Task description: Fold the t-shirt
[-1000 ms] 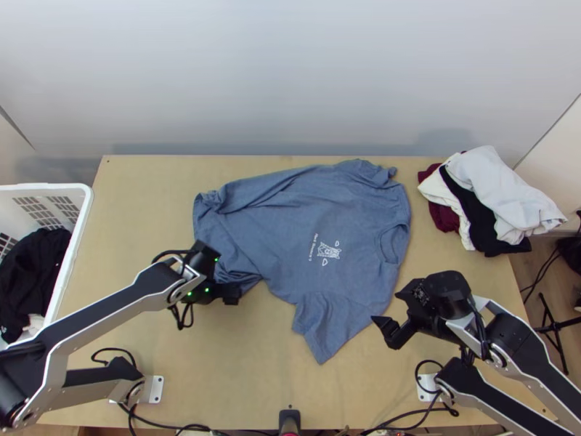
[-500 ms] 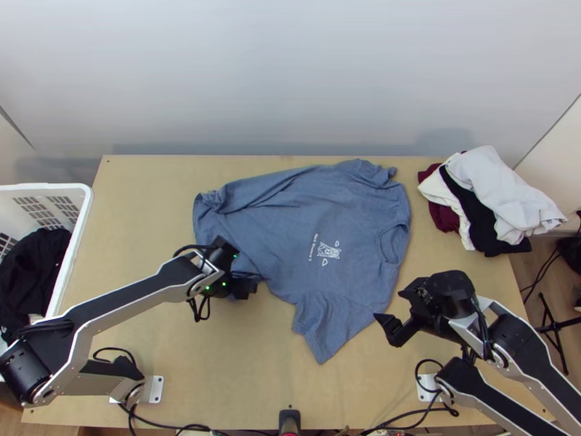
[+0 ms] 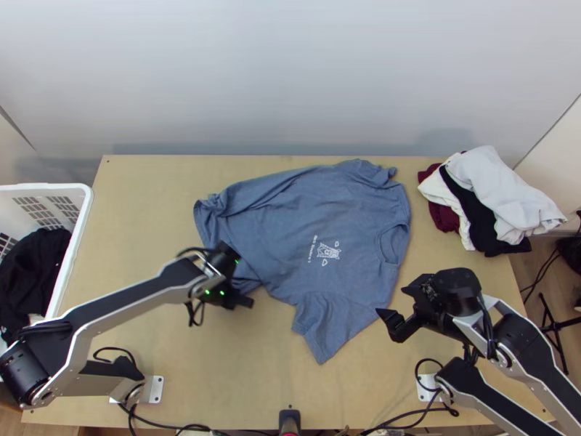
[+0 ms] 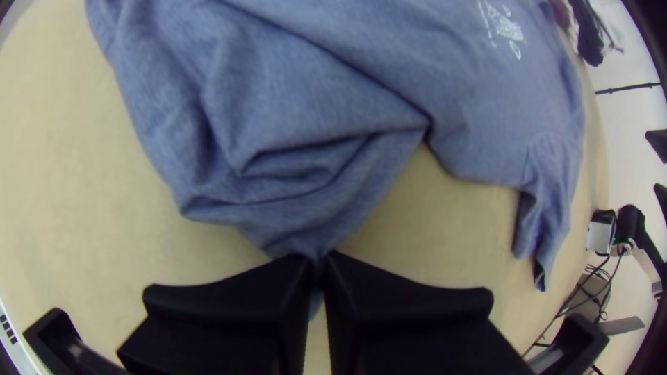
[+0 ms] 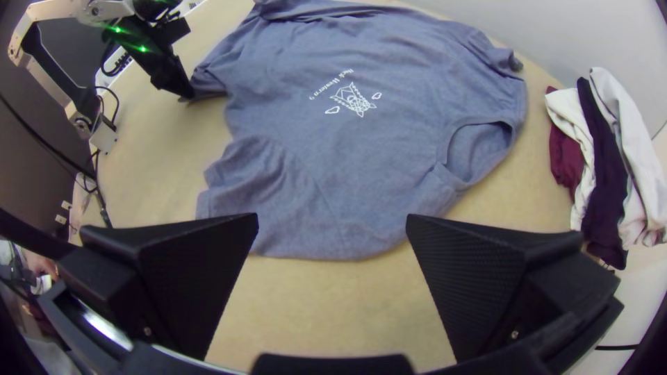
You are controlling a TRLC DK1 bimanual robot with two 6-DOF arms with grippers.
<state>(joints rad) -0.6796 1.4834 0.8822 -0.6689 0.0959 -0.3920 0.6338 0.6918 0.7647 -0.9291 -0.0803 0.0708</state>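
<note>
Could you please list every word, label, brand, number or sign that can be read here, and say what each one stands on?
Small white lettering on the t-shirt, next to a white drawing: too small and blurred to quote reliably.
I can make out no other words or numbers.

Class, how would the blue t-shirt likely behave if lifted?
The t-shirt would probably hang limp, since soft creases gather near the left claw pinching it. It likely won't stay flat, as its near sleeve lies rumpled.
</note>
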